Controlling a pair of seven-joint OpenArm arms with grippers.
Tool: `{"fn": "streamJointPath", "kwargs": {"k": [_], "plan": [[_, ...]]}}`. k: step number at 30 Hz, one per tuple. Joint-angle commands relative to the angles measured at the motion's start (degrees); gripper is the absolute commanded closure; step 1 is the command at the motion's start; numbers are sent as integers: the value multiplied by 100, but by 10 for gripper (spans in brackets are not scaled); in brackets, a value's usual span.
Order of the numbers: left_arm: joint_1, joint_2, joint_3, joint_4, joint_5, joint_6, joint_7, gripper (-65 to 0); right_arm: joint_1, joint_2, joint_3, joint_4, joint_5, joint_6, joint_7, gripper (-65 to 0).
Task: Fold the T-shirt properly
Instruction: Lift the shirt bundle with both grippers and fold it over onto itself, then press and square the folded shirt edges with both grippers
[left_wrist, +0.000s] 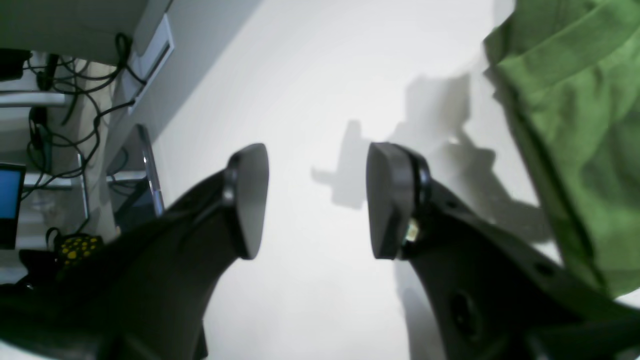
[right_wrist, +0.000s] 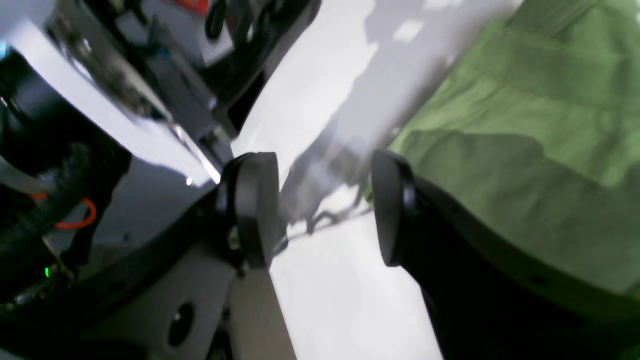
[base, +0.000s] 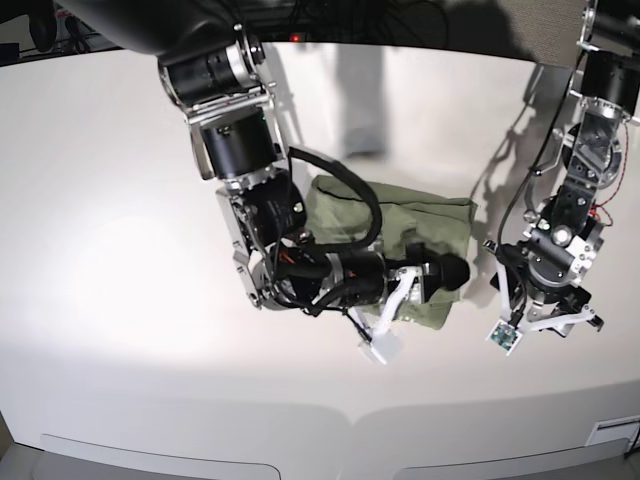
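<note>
The green T-shirt (base: 405, 212) lies as a wrinkled, folded bundle in the middle of the white table (base: 120, 260). My right gripper (right_wrist: 322, 175) is open with nothing between its fingers. It hovers at the shirt's edge, with the cloth (right_wrist: 525, 125) beside and behind its right finger. In the base view this gripper (base: 450, 272) is over the shirt's near right corner. My left gripper (left_wrist: 317, 165) is open and empty above bare table, and the shirt (left_wrist: 575, 125) lies off to its right without touching it.
Cables and equipment (left_wrist: 65, 100) hang past the table's edge on the left of the left wrist view. The right arm's thick body (base: 240, 150) reaches across the table from the back. The table's front edge (base: 350, 415) runs along the bottom.
</note>
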Motion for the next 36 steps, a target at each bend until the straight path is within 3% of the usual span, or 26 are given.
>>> {"fn": "streamJointPath", "kwargs": {"k": [1,2,4,6,10,13,16,23,30,36], "plan": [[-144,-57,-35,116,57,83,-55,-305,251,-40,101,101,-61,52,249,-305],[-142,-55,-35,133,-44,216,-48,-305,308,-40,203,101,-348,52,385,-305],[-142,-59,-35,313,-498,809,-55,-305,472,-40,439,101,-1001,52,601,-305],[-140,-59,-35,717,-1110,1075,-146,-305,664,-40,693,101,-1617,52,697,-305],[-20,-17,-33,1552,-2100,892,-192,-305,1012,-40,1054,101,-2520,52,868,-304],[391,326,-33,1641,-2505,763,-201,-305,1102,83,1134,101,-2959,52,1003,-304],[857,708,-33,1410,-2579,691,-422,-305,1082,420,1134,-39,-3056,52,1034,-304],[1145,1115,-33,439,-2575,487,-579,-305,977,946,1001,-625,-3139,52,1082,-304],[1145,1117,-33,-319,-2256,400,-621,-305,772,1519,-455,-625,-2881,52,1134,-304],[1143,1054,-33,-376,-1985,157,-859,-305,581,1617,-1296,-625,-2922,52,1207,-304]]}}
